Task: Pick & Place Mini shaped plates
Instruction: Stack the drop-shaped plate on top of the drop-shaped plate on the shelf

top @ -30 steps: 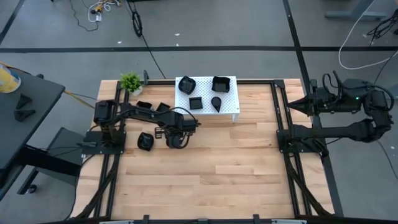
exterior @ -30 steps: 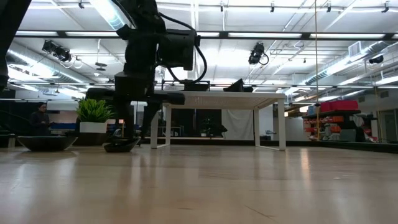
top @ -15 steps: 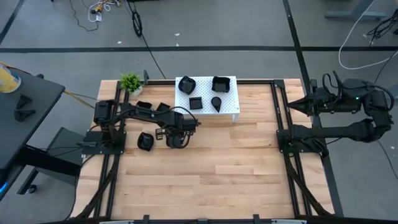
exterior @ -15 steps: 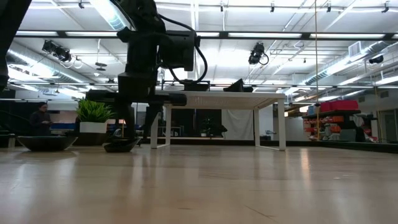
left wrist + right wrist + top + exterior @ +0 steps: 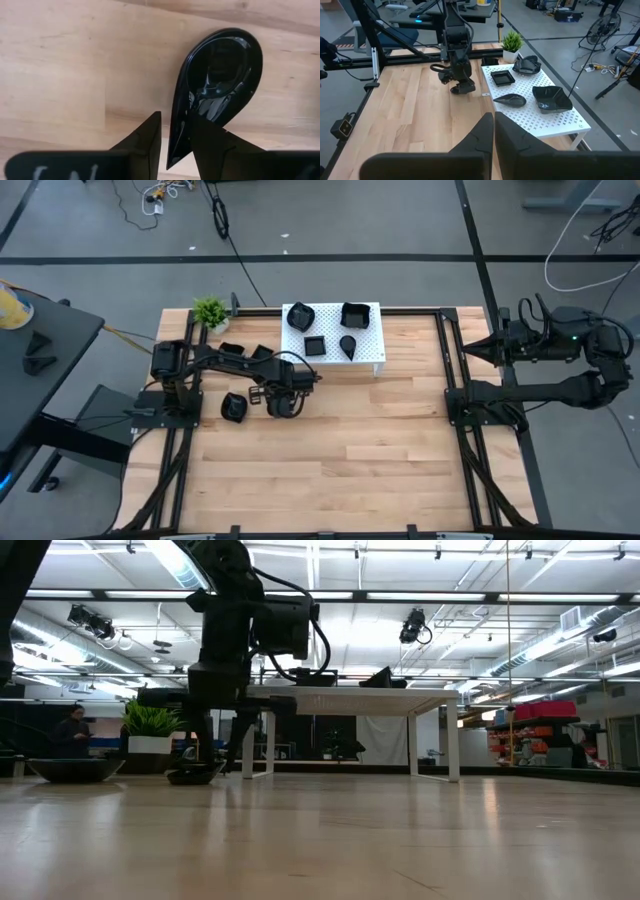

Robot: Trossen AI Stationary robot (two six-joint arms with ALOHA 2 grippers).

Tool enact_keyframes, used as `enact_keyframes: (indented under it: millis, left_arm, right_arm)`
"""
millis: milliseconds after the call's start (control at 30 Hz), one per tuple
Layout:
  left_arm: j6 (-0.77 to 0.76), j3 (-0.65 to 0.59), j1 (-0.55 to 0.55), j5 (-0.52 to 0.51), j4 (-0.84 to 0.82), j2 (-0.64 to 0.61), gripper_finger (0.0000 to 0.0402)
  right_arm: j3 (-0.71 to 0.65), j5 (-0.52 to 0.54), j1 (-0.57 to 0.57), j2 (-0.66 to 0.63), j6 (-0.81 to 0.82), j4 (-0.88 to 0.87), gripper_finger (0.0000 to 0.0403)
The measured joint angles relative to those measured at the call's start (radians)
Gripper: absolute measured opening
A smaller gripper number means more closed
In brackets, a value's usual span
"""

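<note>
A black teardrop plate (image 5: 215, 75) lies on the wooden table (image 5: 380, 450), left of its middle. My left gripper (image 5: 283, 403) points down over the plate's pointed end and is part open. Four more black plates sit on the white perforated stand (image 5: 375, 345) at the back: a wavy one (image 5: 300, 314), a deep square one (image 5: 355, 313), a small square one (image 5: 314, 345) and a teardrop one (image 5: 348, 346). Three more plates (image 5: 233, 408) rest on the table near the left arm (image 5: 231, 350), (image 5: 262, 353),. My right gripper (image 5: 478, 348) waits shut, high at the right edge. My left gripper has the teardrop plate's rim near its pointed end (image 5: 175, 135) between its two fingers. One finger (image 5: 150, 137) stands outside the rim and the other (image 5: 210, 137) over the plate's hollow. The fingers come from above, pointing down. In the low view the plate (image 5: 195, 776) sits on the table.
A small green potted plant (image 5: 210, 311) stands at the far left corner, behind the left arm. The stand's legs (image 5: 452, 745) rise from the table at the back. The near half of the table is bare wood. A person shows in the room behind.
</note>
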Motion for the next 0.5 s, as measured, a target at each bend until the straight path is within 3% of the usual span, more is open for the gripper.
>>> enact_keyframes:
  millis: [500]
  left_arm:
    - [-0.010,0.000,-0.001,-0.008,0.007,0.000,0.0016]
  right_arm:
    - [0.000,0.000,0.000,0.000,0.000,0.000,0.0020]
